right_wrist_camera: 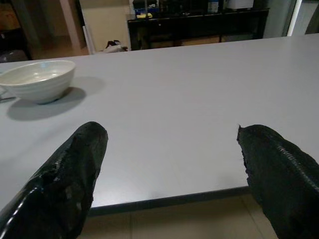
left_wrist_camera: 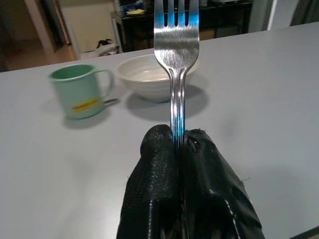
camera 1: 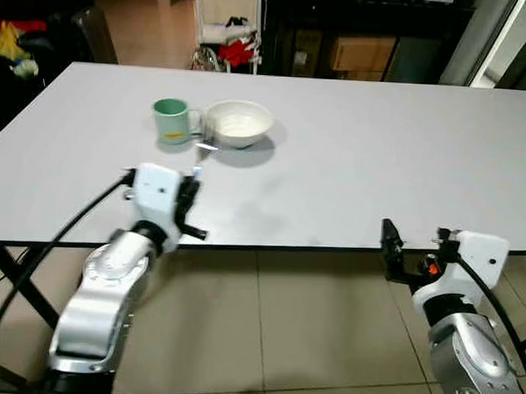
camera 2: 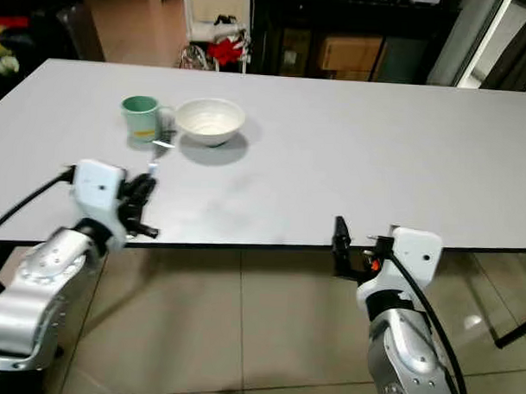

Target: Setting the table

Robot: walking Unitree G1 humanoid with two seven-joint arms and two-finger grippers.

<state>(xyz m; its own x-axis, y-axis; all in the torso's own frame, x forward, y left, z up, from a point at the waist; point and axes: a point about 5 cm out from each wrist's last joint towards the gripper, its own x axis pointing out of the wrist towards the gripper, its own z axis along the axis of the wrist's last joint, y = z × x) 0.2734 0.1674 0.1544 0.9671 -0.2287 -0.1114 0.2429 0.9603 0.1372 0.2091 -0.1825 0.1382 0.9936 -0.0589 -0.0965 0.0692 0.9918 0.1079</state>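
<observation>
Between the left gripper's (left_wrist_camera: 182,144) pinched fingers, low in the wrist frame, a fork (left_wrist_camera: 176,59) runs straight ahead, tines toward the bowl (left_wrist_camera: 149,77) and green mug (left_wrist_camera: 79,91) at upper left. Right gripper (right_wrist_camera: 169,164) gapes empty, farther off.

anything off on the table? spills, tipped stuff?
Nothing stands out. The green mug and white bowl stand upright side by side on the white table, with no spill. The left gripper holds a fork by its handle; the right gripper is open at the table's near edge.
</observation>
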